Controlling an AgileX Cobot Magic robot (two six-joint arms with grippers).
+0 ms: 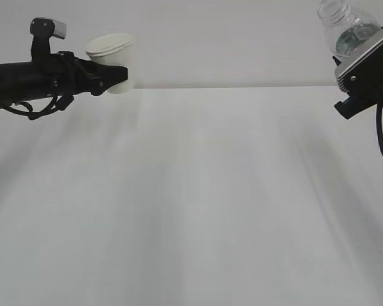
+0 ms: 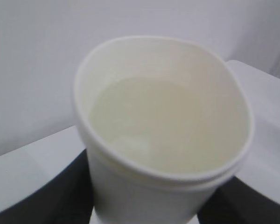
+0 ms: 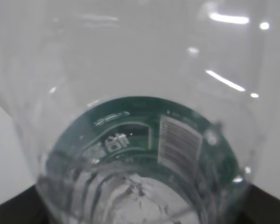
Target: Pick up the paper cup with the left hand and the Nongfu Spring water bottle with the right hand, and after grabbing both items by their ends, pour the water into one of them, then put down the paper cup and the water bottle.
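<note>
At the far left of the exterior view, the left hand (image 1: pixel 25 80) is seen stretched level above the white worktop (image 1: pixel 191 204), with a small grey-white box (image 1: pixel 48 27) standing on top of it. Its end effector (image 1: pixel 118 75) is pinched around the lower part of the paper cup (image 1: pixel 112 54), which is held clear of the worktop and tipped slightly, its rolled rim facing up and toward the camera. In the left wrist view the paper cup (image 2: pixel 163 126) fills the picture, the dark fingers (image 2: pixel 60 196) pressing its sides near the base; a pale, cream-coloured inside is seen, and whether liquid lies in it cannot be told. The middle of the worktop is crossed only by soft shadows. At the upper right, the right hand (image 1: pixel 370 70) with its flat grey plate is raised, and its end effector is closed around the Nongfu Spring water bottle (image 1: pixel 346 29) at the lower end, the open neck leaning up and to the left, well apart from the cup. In the right wrist view the bottle (image 3: pixel 140 140) is seen from close, its dark green label (image 3: pixel 144 135) curved around the ribbed clear wall.
</note>
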